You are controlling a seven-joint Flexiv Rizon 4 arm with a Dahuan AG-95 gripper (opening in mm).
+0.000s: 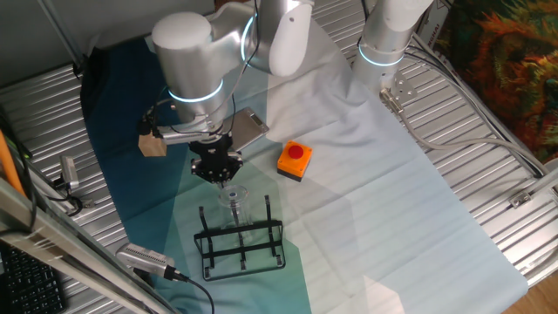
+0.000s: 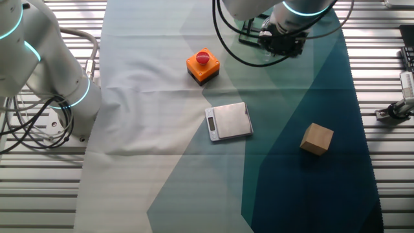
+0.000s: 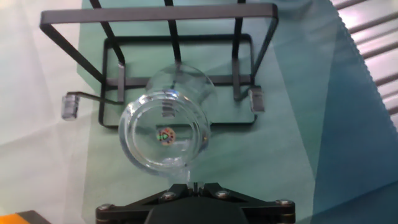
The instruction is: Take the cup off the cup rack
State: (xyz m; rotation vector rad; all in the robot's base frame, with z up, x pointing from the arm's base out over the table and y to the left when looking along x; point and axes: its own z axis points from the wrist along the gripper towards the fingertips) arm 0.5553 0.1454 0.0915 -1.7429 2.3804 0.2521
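The clear glass cup [image 3: 165, 134] hangs upside down, its round base with a small sticker facing the hand camera. It sits over the front of the black wire cup rack [image 3: 155, 15], and a prong shows through the glass. I cannot tell whether the cup still touches the prong. My gripper [image 3: 189, 185] is shut on the edge of the cup's base. In one fixed view, the faint cup [image 1: 234, 196] is over a prong of the rack [image 1: 240, 240], at the gripper's fingertips. In the other fixed view, the gripper [image 2: 283, 44] hides the cup and most of the rack.
An orange button box [image 1: 295, 160] stands right of the gripper. A tan wooden cube [image 1: 152, 144] lies to its left, and a flat grey digital scale [image 2: 229, 121] lies behind it. A second white arm [image 1: 384, 35] stands at the back. Ribbed metal surrounds the cloth.
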